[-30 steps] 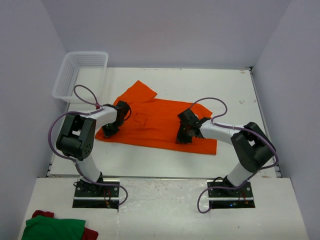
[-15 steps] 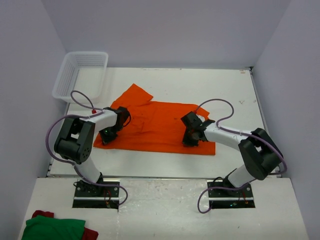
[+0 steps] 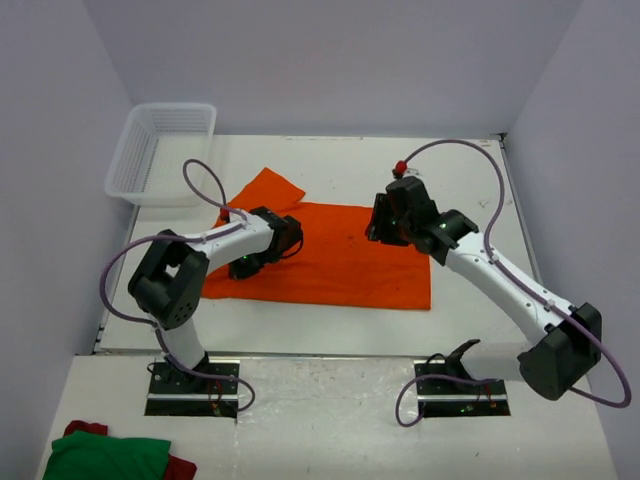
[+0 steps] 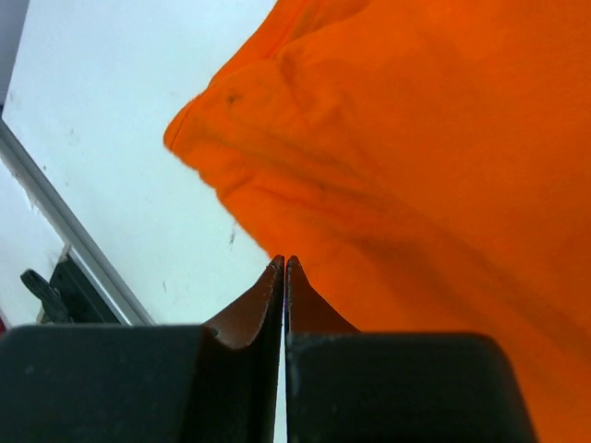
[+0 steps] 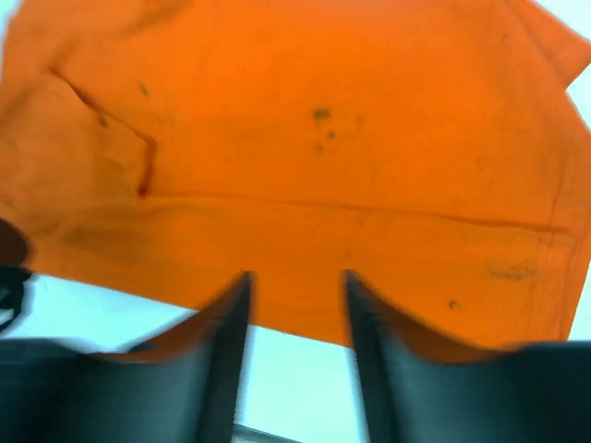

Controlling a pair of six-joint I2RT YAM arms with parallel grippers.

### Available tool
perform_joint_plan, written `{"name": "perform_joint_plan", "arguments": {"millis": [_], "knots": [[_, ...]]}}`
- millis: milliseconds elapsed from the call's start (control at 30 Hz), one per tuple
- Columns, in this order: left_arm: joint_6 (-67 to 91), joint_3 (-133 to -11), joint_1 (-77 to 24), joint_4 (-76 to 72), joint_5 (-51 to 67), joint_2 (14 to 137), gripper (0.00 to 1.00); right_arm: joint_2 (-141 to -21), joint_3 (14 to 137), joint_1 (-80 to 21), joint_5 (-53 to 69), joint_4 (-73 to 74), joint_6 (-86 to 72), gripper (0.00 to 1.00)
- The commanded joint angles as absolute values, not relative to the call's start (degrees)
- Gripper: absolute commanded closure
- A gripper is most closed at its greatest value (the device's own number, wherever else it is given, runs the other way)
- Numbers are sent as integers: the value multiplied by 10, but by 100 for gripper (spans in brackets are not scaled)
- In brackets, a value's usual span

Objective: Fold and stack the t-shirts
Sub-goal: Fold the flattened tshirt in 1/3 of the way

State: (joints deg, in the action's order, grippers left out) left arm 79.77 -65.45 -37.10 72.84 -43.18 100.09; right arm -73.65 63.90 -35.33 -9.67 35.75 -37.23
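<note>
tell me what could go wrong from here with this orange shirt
1. The left gripper is shut above the edge of the shirt; if it comes down on the shirt, any sideways move could drag the fabric and wrinkle the fold.
2. The right gripper is open above the shirt, holding nothing, so that side could slide.
3. The sleeve sticks out at the far left, so the fold may end uneven.

No legible text, labels, brand marks, numbers or signs in any of the three views.
</note>
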Motion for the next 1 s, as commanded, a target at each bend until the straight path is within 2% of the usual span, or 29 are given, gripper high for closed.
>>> {"name": "perform_joint_plan", "arguments": {"millis": [0, 67, 133, 200, 233, 267, 333, 433, 567, 733, 833, 967], "knots": [[774, -730, -369, 755, -497, 1040, 100, -758, 691, -275, -92, 407, -325, 47], [731, -784, -370, 749, -506, 1048, 100, -794, 720, -235, -16, 407, -309, 43], [674, -815, -370, 702, -495, 1053, 100, -850, 753, -191, -4, 425, -294, 46], [580, -845, -370, 629, -461, 1047, 100, -894, 810, -154, -4, 443, -280, 59], [553, -850, -369, 608, -447, 1043, 100, -916, 832, -142, -4, 472, -278, 75], [510, -857, -370, 587, -422, 1040, 100, -958, 860, -121, 1, 476, -273, 86], [467, -862, -371, 543, -399, 1027, 100, -1017, 888, -102, 28, 496, -258, 92], [416, -869, -371, 501, -387, 1017, 100, -1058, 916, -69, 40, 505, -245, 88], [391, -908, -369, 497, -388, 1027, 100, -1093, 920, -20, 75, 503, -233, 71], [378, -923, -369, 485, -361, 1034, 100, -1121, 926, 23, 119, 506, -226, 68], [372, -916, -370, 474, -357, 1033, 100, -1141, 933, 32, 141, 506, -225, 63], [367, -918, -370, 470, -345, 1034, 100, -1179, 959, 40, 172, 510, -223, 64]]}}
